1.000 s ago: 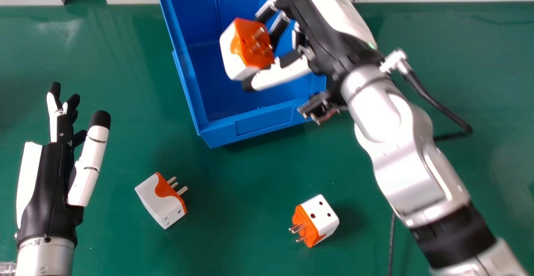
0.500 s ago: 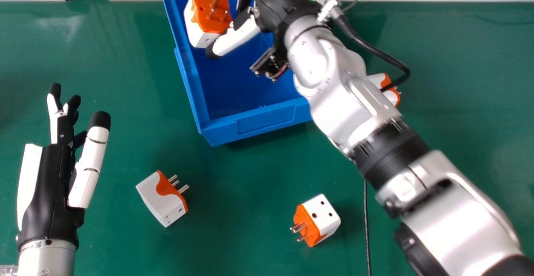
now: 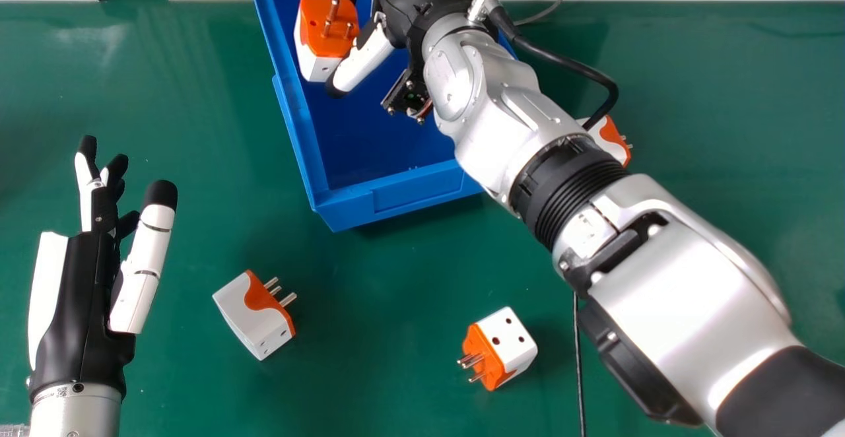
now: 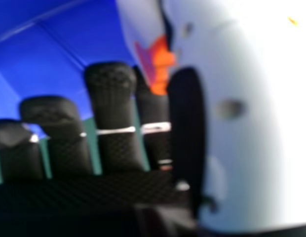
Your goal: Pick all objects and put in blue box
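Shifted left and farther off, the black-and-white right hand (image 3: 367, 61) pinches a blocky white-and-orange plastic plug adapter (image 3: 318, 61) in part-curled fingers, above the blue plastic box (image 3: 409, 194), beside its left wall.

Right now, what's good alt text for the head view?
The robot's right hand holds an orange-and-white plug adapter over or inside a blue box. On the green table lie two nearer adapters and a third partly hidden by the right arm; the open left hand is at the left.
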